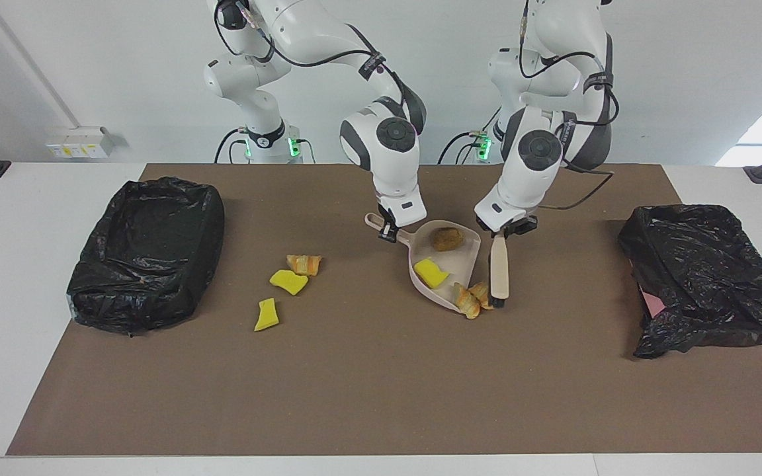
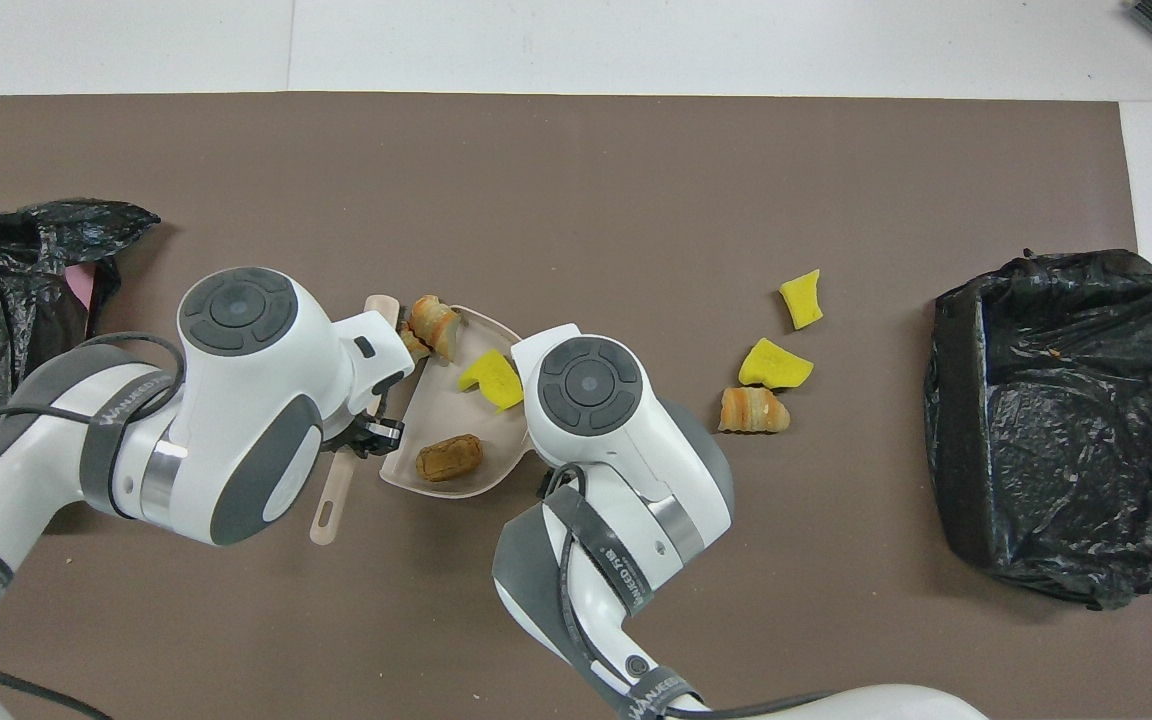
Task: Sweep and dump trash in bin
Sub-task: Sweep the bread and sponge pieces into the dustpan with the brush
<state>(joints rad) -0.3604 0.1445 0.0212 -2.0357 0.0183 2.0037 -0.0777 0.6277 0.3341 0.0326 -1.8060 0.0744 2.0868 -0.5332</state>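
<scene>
A: Facing view, ctr frame: right pincer (image 1: 387,233) clenched on dustpan (image 1: 450,264) handle, left pincer (image 1: 505,233) clenched on brush (image 1: 499,272).
B: Trash?
A: Brown lump (image 1: 446,238) + yellow scrap (image 1: 431,273) in pan, two pastries (image 1: 472,299) at its lip. Three more pcs (image 1: 292,281) lie left of ctr on surface, near bin (image 1: 146,251) at frame left.
B: Step?
A: Sweeping, prob. Next: brush head outside the pastries, pull them in w/o flicking.

You've got the beige plastic dustpan (image 1: 450,264) mid-desk, brown potato-like lump (image 1: 447,238) and a yellow sponge scrap (image 1: 430,273) in it, two striped pastries (image 1: 471,299) at its lip, the beige brush (image 1: 499,272) just beside.
</scene>
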